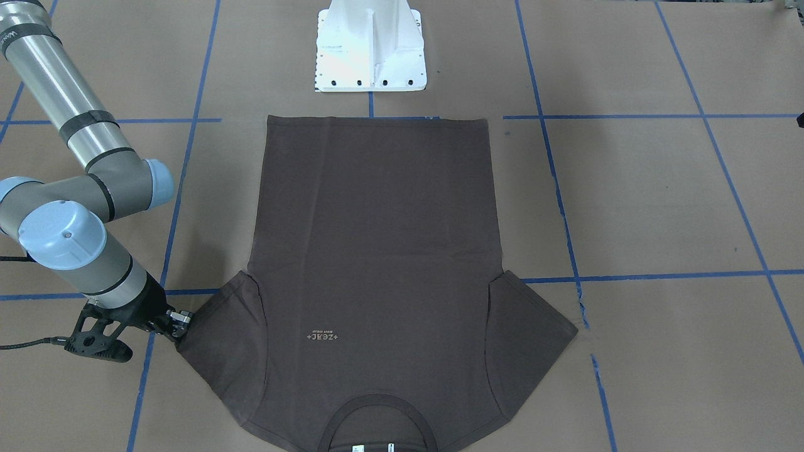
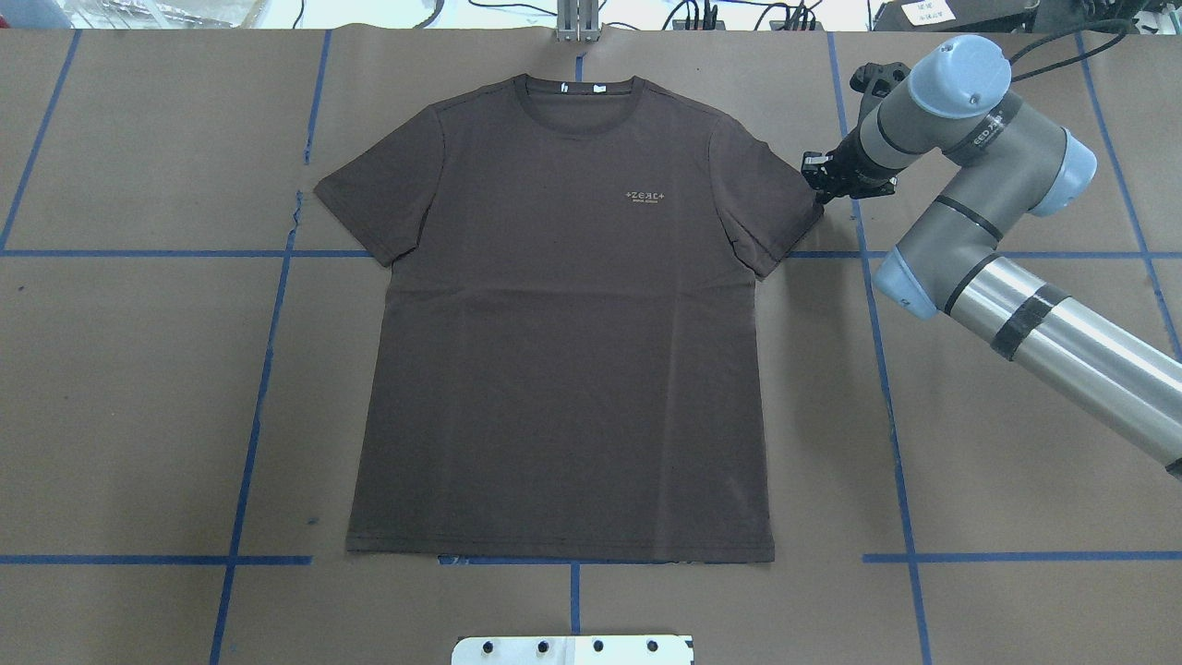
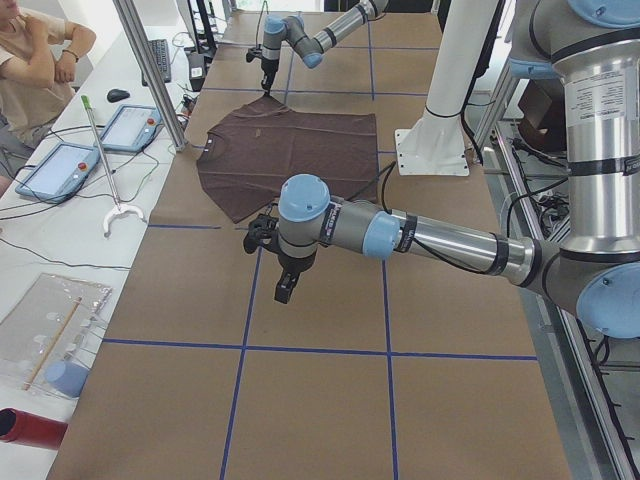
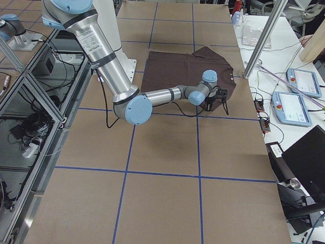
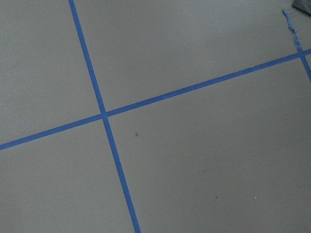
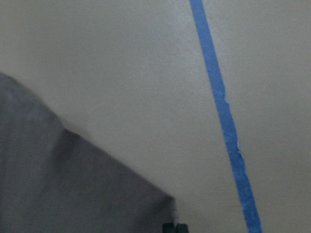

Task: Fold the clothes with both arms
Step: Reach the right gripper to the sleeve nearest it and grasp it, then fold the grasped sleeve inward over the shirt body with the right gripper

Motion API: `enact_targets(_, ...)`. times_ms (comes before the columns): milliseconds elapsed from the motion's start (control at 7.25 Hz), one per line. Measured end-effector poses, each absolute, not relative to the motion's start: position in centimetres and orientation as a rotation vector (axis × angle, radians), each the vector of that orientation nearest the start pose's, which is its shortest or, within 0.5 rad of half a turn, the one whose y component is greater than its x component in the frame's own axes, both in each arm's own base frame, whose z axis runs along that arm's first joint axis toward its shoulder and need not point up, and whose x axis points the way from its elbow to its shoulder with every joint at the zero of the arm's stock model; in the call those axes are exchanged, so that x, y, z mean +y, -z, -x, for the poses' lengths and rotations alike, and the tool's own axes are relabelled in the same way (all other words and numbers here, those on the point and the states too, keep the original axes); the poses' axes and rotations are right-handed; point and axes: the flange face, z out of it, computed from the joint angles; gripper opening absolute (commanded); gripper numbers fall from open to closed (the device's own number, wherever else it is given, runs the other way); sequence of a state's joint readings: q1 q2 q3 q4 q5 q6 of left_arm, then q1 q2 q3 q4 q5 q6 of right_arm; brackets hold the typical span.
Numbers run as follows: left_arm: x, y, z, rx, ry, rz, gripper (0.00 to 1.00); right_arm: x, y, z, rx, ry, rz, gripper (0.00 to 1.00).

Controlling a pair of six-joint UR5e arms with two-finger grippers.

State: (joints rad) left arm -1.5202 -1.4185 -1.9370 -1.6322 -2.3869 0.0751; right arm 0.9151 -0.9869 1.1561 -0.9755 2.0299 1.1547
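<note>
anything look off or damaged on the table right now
Only a small thing: the blue tape line beside the T-shirt, off its sleeve on the robot's left, is frayed and wavy there. The shirt itself lies flat and spread out, with no fold made yet.

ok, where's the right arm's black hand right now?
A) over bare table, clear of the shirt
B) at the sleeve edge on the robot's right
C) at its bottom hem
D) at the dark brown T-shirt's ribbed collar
B: the overhead view shows the right arm's black two-finger hand at the outer edge of the dark brown short-sleeved T-shirt's sleeve, far from collar and hem.
</note>
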Motion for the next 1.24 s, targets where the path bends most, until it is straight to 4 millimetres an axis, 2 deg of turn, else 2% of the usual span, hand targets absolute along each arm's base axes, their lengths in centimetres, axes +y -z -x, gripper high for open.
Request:
enact_targets(138, -43.6, -53.7, 3.9, 0.809, -0.230, -0.271, 1.00, -65.3, -42.3, 39.7, -0.891, -0.293, -0.129, 0.00)
enact_targets(276, -43.6, -53.7, 3.9, 0.810, -0.230, -0.271, 1.00, -64.8, -38.7, 41.9, -0.934, -0.305, -0.125, 0.00)
enact_targets(552, -43.6, -53.8, 3.9, 0.811, -0.229, -0.269, 1.00, -63.8, -32.0, 47.6, -0.965, -0.353, -0.113, 0.00)
enact_targets(690, -43.6, -53.8, 3.9, 0.811, -0.229, -0.269, 1.00, -64.2, -29.8, 50.0, -0.947, -0.368, -0.121, 0.00)
enact_targets(828, -43.6, -53.7, 3.9, 0.811, -0.229, -0.271, 1.00, -64.9, -28.5, 51.8, -0.930, -0.377, -0.126, 0.00)
enact_targets(966, -43.6, -53.5, 3.9, 0.812, -0.229, -0.273, 1.00, -65.4, -28.3, 52.7, -0.915, -0.383, -0.127, 0.00)
enact_targets(1241, -44.6, -52.3, 3.3, 0.820, -0.217, -0.293, 1.00, -66.0, -28.8, 52.9, -0.889, -0.398, -0.146, 1.00)
